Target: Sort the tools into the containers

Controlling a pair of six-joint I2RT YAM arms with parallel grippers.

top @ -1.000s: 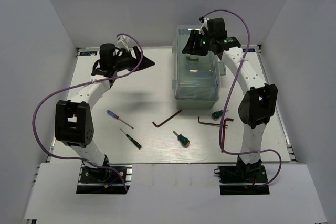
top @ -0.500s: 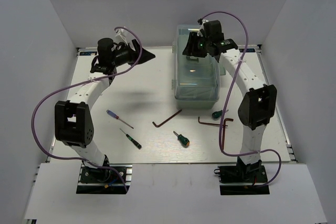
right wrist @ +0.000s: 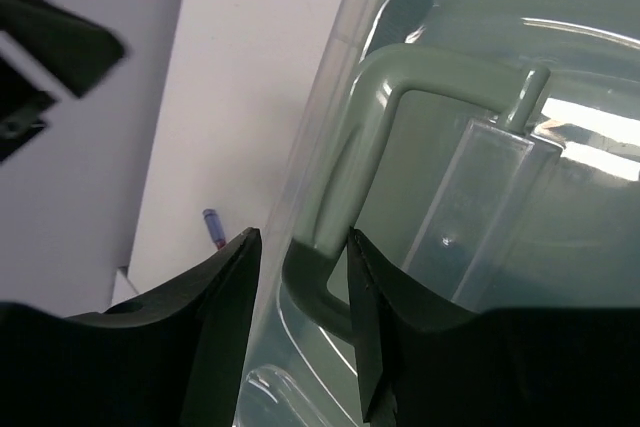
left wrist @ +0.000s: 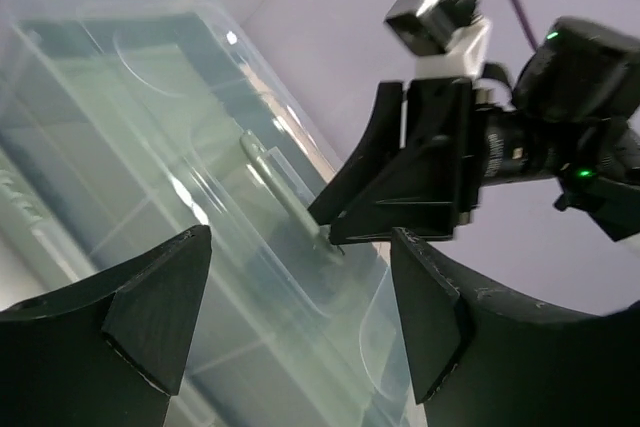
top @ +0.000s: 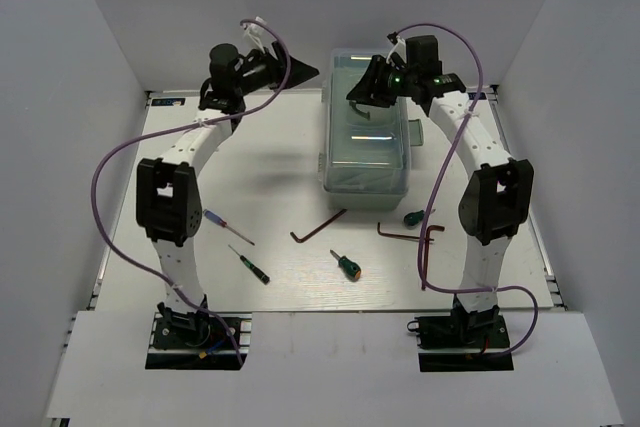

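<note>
Pale-green handle [right wrist: 335, 172] between right gripper [right wrist: 300, 242] fingers, narrowing, clamp uncertain; toolbox [top: 365, 182] nudged left. Empty left gripper [left wrist: 300, 247] swung close, fingers wide. Unsorted tools [top: 347, 265] on desk [top: 270, 157] — lid [top: 365, 137] first.

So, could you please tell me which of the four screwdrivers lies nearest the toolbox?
The stubby green-handled screwdriver just off the near right corner of the toolbox; the other stubby one, the blue-handled one and the dark-handled one lie farther away.

the toolbox [top: 365, 162] contents blur behind its translucent lid [left wrist: 120, 127].
</note>
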